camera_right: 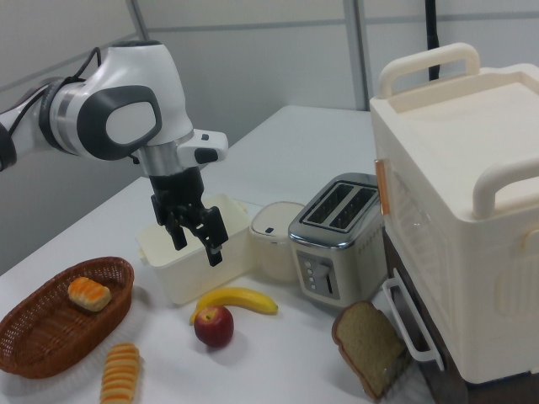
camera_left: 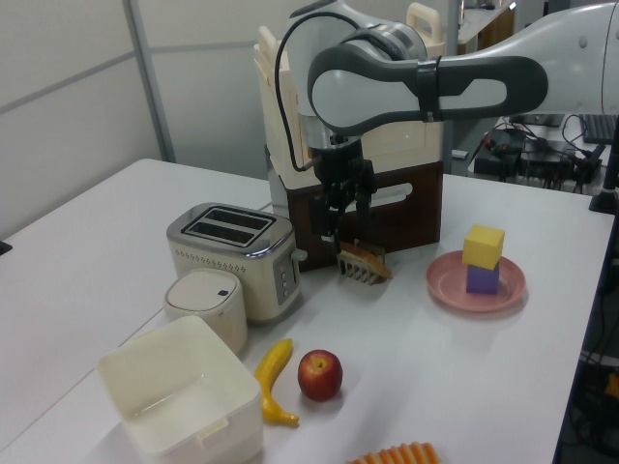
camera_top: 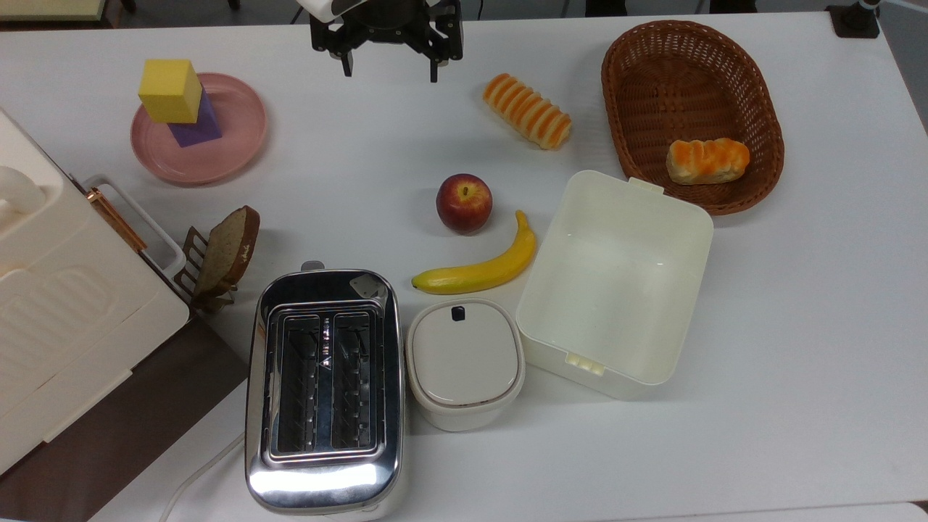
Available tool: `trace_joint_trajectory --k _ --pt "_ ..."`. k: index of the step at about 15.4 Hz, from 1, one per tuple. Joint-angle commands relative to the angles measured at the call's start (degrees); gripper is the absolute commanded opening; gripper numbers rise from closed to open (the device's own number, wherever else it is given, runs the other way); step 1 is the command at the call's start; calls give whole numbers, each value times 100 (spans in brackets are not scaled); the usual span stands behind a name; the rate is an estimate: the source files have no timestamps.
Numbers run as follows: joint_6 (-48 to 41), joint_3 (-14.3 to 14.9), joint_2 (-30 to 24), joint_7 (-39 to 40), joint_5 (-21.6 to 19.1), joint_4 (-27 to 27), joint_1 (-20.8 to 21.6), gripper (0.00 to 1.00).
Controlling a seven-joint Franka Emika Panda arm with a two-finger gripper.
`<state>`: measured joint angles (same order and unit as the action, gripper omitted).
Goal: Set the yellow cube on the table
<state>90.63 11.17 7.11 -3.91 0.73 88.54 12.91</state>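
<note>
Currently one yellow cube [camera_top: 170,89] sits stacked on one purple cube [camera_top: 197,122], both on the single pink plate [camera_top: 239,138] at the top view's upper left of the white desk [camera_top: 797,326]. My end effector [camera_top: 390,72] hangs above the desk, fingers spread and empty, well apart from the stack. Nearby lie one apple [camera_top: 464,202], one banana [camera_top: 478,268], and two bread rolls, one [camera_top: 707,160] in the wicker basket [camera_top: 652,65].

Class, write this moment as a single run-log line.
gripper: open, empty, above table | yellow cube: on purple cube, on pink plate | task: not started
</note>
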Motion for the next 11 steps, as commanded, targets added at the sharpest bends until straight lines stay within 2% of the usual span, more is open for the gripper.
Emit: trace_joint_trajectory --k 1,5,11 --pt "-255 87 18 -127 76 -13 45 100" --pt "-230 87 36 -136 76 84 89 100" --pt "226 35 53 -75 111 593 115 100"
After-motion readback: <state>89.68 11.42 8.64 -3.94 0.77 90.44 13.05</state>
